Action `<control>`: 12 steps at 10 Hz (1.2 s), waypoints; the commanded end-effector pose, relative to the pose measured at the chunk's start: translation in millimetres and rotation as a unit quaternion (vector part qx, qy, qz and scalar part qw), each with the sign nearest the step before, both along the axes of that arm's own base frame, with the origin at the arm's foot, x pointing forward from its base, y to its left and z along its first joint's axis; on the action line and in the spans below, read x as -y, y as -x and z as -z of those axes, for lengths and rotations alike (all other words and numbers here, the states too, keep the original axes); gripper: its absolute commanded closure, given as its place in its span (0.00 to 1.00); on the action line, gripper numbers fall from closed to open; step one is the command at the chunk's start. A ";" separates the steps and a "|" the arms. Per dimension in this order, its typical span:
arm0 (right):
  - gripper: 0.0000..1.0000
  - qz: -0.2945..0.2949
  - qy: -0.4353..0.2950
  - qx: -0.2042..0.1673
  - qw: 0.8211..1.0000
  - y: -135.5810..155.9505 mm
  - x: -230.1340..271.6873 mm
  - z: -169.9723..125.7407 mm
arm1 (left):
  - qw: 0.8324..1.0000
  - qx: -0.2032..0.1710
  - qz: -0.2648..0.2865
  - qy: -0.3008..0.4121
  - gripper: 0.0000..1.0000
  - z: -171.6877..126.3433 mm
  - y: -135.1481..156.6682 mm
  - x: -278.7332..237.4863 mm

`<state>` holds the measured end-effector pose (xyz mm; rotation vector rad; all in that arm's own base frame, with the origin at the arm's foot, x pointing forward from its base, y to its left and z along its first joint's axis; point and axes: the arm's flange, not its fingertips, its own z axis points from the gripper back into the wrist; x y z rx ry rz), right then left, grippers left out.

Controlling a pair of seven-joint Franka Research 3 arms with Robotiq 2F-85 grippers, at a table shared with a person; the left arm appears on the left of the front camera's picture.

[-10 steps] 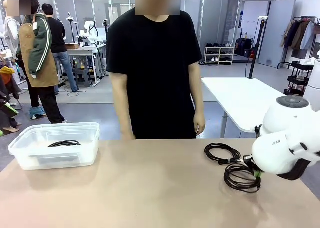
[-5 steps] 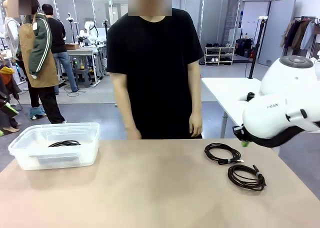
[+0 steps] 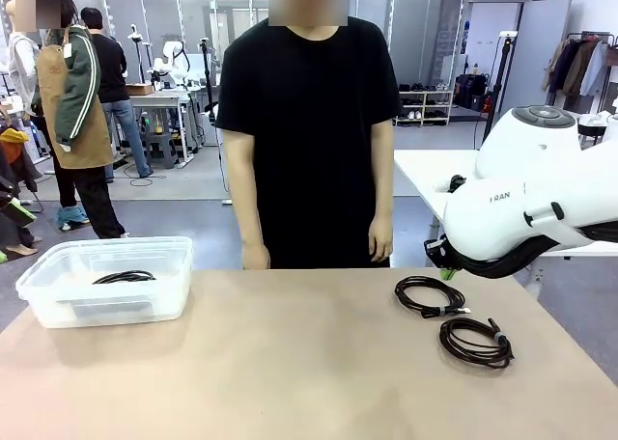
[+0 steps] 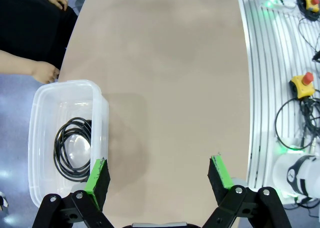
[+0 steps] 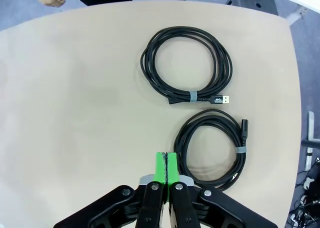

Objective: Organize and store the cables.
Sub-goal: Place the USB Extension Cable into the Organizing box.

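The right claw (image 5: 165, 160) hangs above the beige tabletop (image 5: 75, 88). Its two green pads are pressed flat together, and nothing is held between them.

Just ahead of its fingertips, slightly off to one side, lies a coiled thin black cable with a barrel plug (image 5: 212, 148). It is flat on the table and bound by a grey tie. The claw is not touching it. Farther ahead, apart from that coil, lies a second coiled black cable with a silver USB plug (image 5: 186, 68). It is also flat on the table and bound by a grey tie.

The left claw (image 4: 159, 175) hangs high over the same tabletop. Its jaws are spread wide and it holds nothing; bare table shows between the green pads.

Below and beside one pad stands a clear rectangular plastic bin (image 4: 100, 95). A third coiled black cable (image 4: 73, 148) rests on the bin's floor, well to the side of the gap between the pads.

Beyond the bin, at the far table edge, is a person's hand (image 4: 45, 72), hanging by the rim of the table. The person wears a black T-shirt.
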<state>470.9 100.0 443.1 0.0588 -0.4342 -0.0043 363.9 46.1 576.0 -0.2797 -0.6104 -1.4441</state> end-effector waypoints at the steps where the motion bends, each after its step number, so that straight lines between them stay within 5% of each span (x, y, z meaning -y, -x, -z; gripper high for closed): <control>1: 1.00 0.000 0.000 0.001 1.000 0.0 -0.1 -0.7 | 1.000 0.002 -0.001 -0.007 0.00 -2.8 -3.5 -1.0; 7: 0.99 0.000 0.000 0.000 1.000 0.0 0.2 0.0 | 1.000 0.002 -0.001 -0.007 0.00 -2.8 -3.5 -1.0; 8: 0.68 0.002 0.015 -0.013 1.000 2.7 7.4 3.6 | 1.000 0.002 -0.001 -0.007 0.00 -2.8 -3.5 -1.0; 9: 0.55 -0.005 0.016 -0.033 0.999 8.7 17.3 5.2 | 1.000 0.002 -0.001 -0.007 0.00 -2.8 -3.5 -1.0; 10: 0.24 -0.004 0.035 -0.044 0.998 12.0 24.4 6.9 | 1.000 0.002 -0.001 -0.007 0.00 -2.8 -3.5 -1.0; 12: 0.00 0.008 0.035 -0.070 0.997 9.6 45.8 24.6 | 1.000 0.002 -0.001 -0.007 0.00 -2.8 -3.5 -1.0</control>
